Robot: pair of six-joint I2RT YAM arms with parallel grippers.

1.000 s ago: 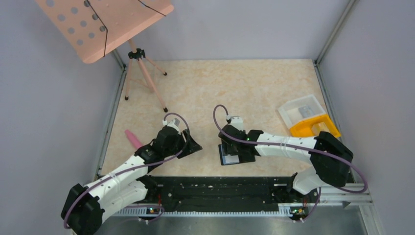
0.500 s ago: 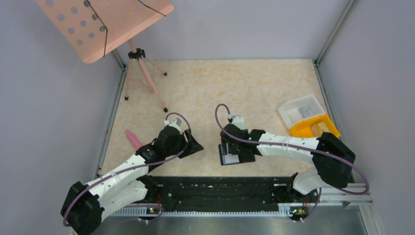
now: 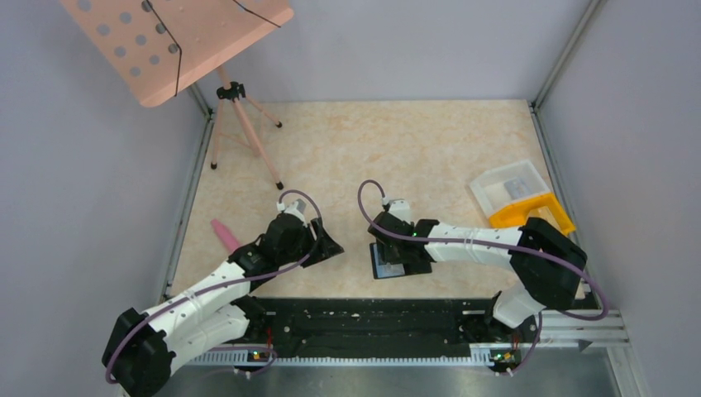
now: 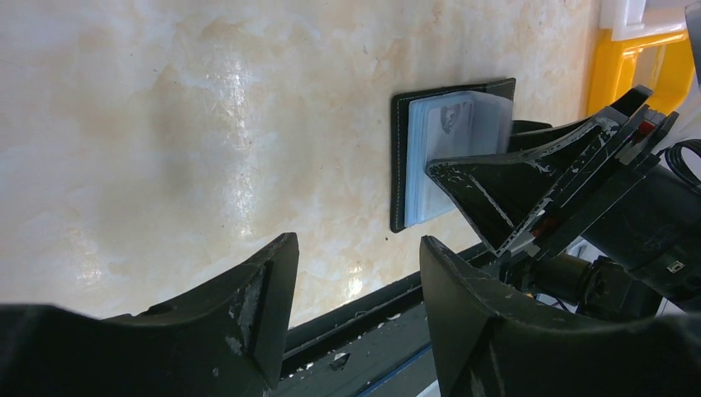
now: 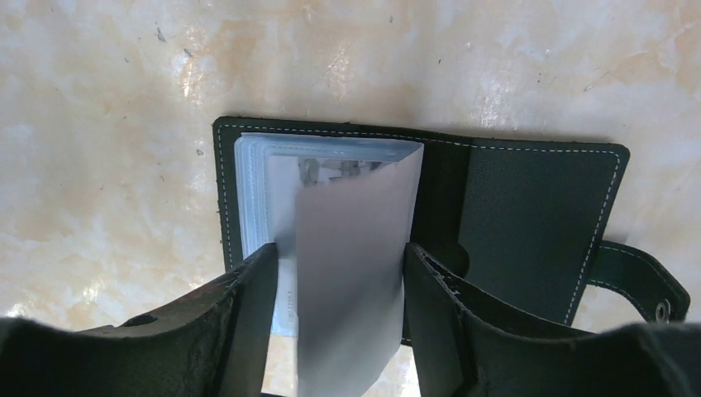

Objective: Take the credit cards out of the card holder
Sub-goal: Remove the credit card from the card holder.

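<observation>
The card holder [image 3: 380, 266] lies open on the table near the front edge, a black wallet with a stack of clear card sleeves [image 5: 252, 178] on one half and a snap strap [image 5: 641, 285] on the other. My right gripper [image 3: 395, 253] hangs right over it, jaws apart [image 5: 340, 248]. A grey card or sleeve leaf [image 5: 355, 207] stands up from the stack between the jaws. It touches the right finger and leaves a gap to the left one. My left gripper [image 3: 329, 246] is open and empty [image 4: 357, 244], left of the holder [image 4: 399, 165].
A yellow bin [image 3: 529, 213] and a clear plastic tray [image 3: 506, 186] sit at the right edge. A pink music stand [image 3: 178, 41] on a tripod [image 3: 244, 132] stands back left. A pink object [image 3: 223, 233] lies by the left wall. A black rail [image 3: 372, 318] runs along the front.
My right arm has drawn slightly left and nearer over the card holder. The left arm has barely moved.
</observation>
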